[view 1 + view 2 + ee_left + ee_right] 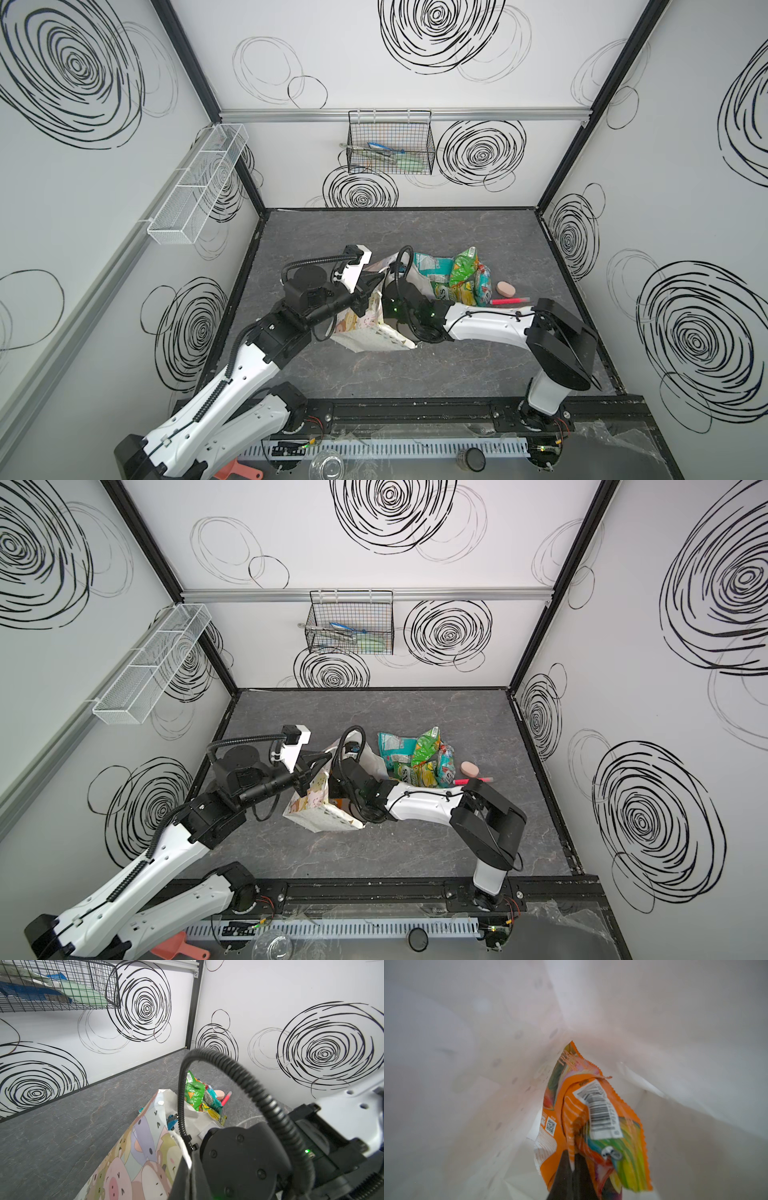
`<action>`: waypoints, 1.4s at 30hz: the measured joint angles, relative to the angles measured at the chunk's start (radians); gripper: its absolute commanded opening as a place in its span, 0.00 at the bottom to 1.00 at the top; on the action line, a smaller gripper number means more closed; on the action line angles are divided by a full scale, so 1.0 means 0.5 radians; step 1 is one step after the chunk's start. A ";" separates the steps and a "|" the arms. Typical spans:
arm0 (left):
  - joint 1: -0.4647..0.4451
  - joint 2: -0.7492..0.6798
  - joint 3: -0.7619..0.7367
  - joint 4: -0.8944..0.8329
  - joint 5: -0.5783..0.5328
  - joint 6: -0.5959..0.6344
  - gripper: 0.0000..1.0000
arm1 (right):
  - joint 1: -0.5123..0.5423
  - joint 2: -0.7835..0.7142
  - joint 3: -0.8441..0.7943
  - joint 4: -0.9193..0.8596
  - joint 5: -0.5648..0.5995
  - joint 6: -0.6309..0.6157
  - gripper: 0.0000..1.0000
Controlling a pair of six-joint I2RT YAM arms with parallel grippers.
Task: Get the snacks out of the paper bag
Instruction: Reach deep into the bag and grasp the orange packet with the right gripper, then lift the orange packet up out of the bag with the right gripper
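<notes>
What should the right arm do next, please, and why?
Probably draw the right gripper straight back out of the paper bag: its jaws are closed on the orange packet deep inside, and the left gripper pinches the bag's rim.

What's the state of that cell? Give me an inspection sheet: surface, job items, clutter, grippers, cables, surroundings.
Surface: grey marbled tabletop, no spills seen.
Job's things: paper bag on its side, mouth facing the right; teal packet, green packet and others piled outside the mouth; orange packet inside.
Clutter: pink oval block and pink-red stick beside the pile.
Grippers: left gripper shut on the bag's rim; right gripper inside the bag, shut on the orange packet.
Cables: left arm's conduit and right arm's conduit loop free at the wrists.
Surroundings: black wire basket on the back wall; white mesh basket on the left wall.
</notes>
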 measured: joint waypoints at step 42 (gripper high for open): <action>0.015 0.065 0.061 0.032 -0.087 0.047 0.00 | 0.000 -1.040 -0.022 -0.275 0.108 -0.421 0.00</action>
